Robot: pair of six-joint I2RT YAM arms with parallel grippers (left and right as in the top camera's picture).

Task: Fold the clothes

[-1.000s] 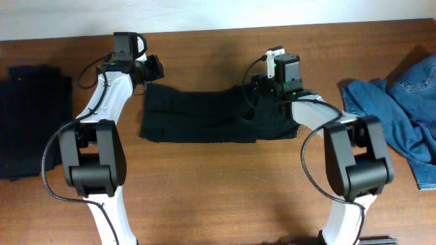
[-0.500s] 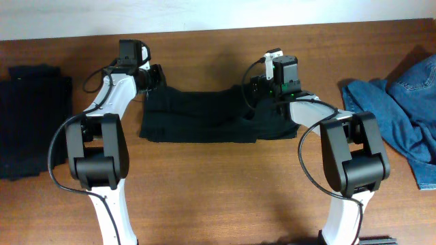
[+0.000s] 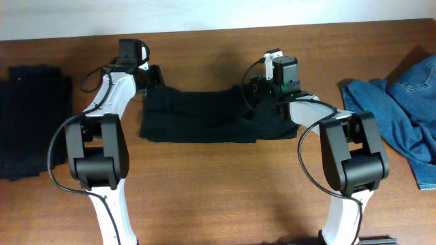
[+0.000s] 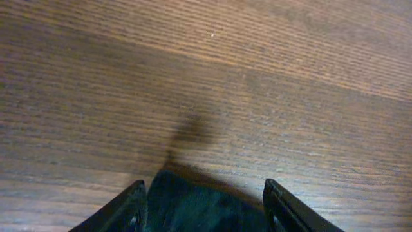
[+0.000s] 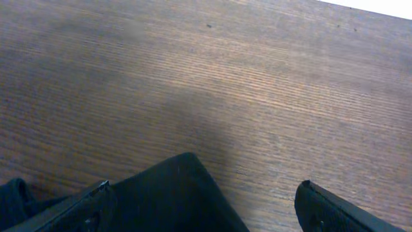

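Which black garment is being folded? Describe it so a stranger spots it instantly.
On the brown wooden table, look at the middle, between the two robot arms. The black cloth garment lies spread wide there, unlike the dark folded stack at the left edge and the crumpled blue denim at the right.

Left claw [image 4: 206,212] half-open; right claw [image 5: 205,207] wide open; both angled downward.
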